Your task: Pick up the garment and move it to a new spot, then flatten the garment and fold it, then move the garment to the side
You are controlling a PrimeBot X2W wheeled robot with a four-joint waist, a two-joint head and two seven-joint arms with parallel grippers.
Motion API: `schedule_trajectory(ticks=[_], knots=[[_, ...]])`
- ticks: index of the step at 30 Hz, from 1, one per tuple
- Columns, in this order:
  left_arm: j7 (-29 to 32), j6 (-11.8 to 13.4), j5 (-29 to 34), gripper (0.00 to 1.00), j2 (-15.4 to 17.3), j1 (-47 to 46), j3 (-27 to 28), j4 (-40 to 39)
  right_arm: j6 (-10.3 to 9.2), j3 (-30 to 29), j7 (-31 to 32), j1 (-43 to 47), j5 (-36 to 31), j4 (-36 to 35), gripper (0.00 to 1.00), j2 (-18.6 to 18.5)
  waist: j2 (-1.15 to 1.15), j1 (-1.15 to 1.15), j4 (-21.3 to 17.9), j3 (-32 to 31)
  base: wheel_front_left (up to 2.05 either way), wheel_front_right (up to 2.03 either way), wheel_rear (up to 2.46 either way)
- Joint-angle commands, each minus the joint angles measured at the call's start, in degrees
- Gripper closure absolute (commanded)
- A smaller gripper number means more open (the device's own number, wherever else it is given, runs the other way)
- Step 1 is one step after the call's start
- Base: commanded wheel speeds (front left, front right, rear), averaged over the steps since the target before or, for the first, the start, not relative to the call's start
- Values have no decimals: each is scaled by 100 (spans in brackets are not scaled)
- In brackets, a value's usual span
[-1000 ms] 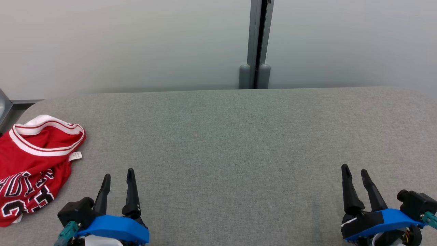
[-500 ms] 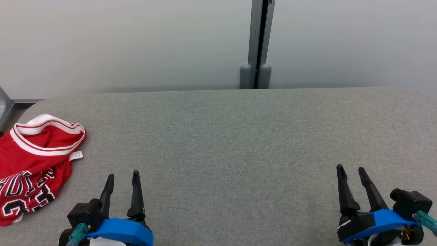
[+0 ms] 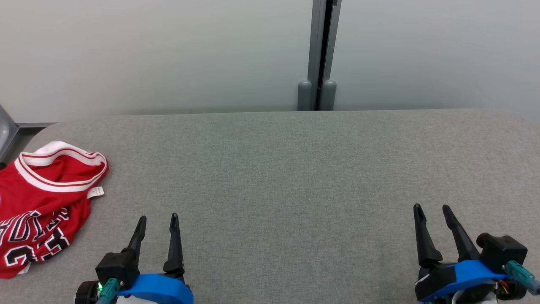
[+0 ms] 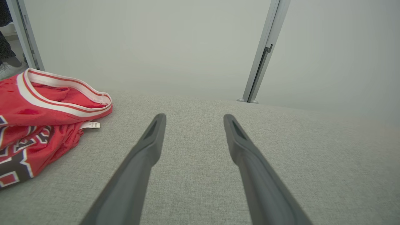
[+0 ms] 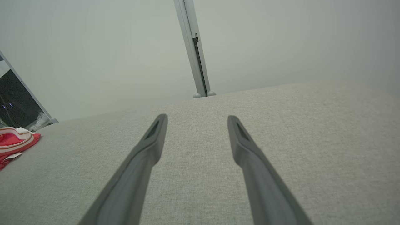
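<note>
**Both grippers empty as jersey waits at table's left edge**

The left gripper (image 3: 158, 216) hovers low over the grey cloth-covered table (image 3: 274, 169), its two dark fingers spread apart with nothing between them. The right gripper (image 3: 431, 206), well apart on the opposite side, has its fingers spread too and is equally empty. Both point toward the pale wall (image 3: 168, 55) and the grey post (image 3: 317, 50) behind the table.

The garment (image 3: 46, 198), a red jersey with white-and-red striped trim and black-and-white lettering, lies crumpled at the table's left end. Part of it runs out of the head view's left side. A small white tag (image 3: 96, 191) pokes from its right edge. The left gripper is near the jersey, on its right, and does not touch it. The right gripper is far across the bare cloth.

By these pictures the task is at its very start, with the first step, picking the garment up, not yet begun. The next move seems to call for the left arm to swing leftward, bring its spread fingers down over a fold or the banded trim, and close on the fabric. The heap is soft and bunched, so a shallow pinch may catch a single layer.
</note>
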Motion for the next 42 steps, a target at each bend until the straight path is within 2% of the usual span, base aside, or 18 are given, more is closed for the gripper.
schedule_trajectory(ticks=[1, 17, 29, 33, 42], knots=[[-60, 56, 107, 0, 47, -11, -20, -2, 14, -9, -50, 2, -133, -23, 0, -45, 0, 0, 5, 2, 0, 0, 0], [-160, 150, 484, 0, 83, -23, -93, 12, 16, 39, -260, 5, -601, 41, 0, -48, 0, 0, 15, 35, 0, 0, 0], [-130, 176, 397, 0, 99, -60, -177, -4, 15, 3, -291, 18, -522, 81, 0, -47, 0, 0, 82, 56, 0, 0, 0], [-130, 190, 399, 0, 92, -133, -192, -19, 15, -38, -289, 55, -539, 57, 0, -44, 0, 0, 354, 88, 0, 0, 0], [-154, 266, 371, 0, 172, -93, -168, -25, 15, -86, -284, 52, -533, 17, 0, -42, 0, 0, 1549, 191, 0, 0, 0]])
